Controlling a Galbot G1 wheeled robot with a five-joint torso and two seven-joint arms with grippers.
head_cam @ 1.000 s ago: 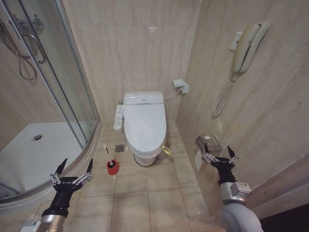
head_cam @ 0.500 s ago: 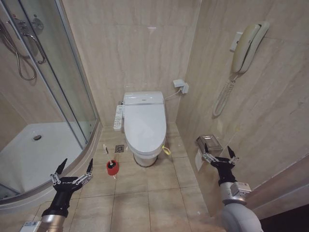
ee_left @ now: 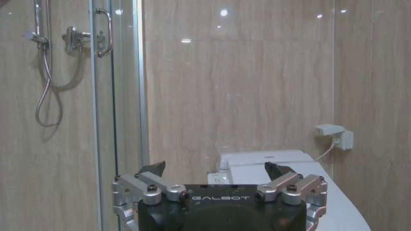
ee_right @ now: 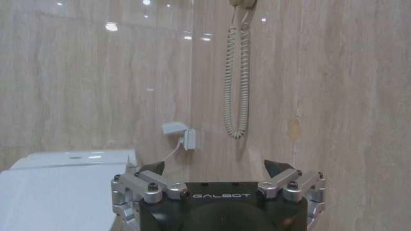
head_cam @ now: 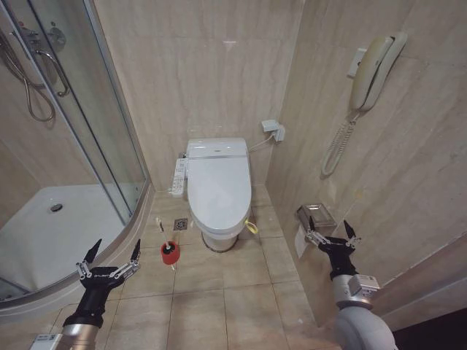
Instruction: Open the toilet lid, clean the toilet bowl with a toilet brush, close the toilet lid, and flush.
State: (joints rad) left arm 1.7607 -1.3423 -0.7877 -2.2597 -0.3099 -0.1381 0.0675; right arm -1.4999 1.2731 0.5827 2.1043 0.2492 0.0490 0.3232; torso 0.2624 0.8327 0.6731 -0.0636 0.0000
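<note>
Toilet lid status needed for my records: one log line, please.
toilet lid: closed | toilet brush: on floor | left gripper: open, idle | right gripper: open, idle

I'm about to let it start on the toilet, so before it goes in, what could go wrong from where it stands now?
1. The small red-based toilet brush stands on the tile floor between the robot and the white ceramic toilet bowl; driving forward could knock it over.
2. The glossy white toilet lid is shut, and may slip from a grip.
3. The open right end effector hangs close to the beige tiled wall and steel box; a swing could clip them. The open left end effector hangs near the shower tray.
</note>
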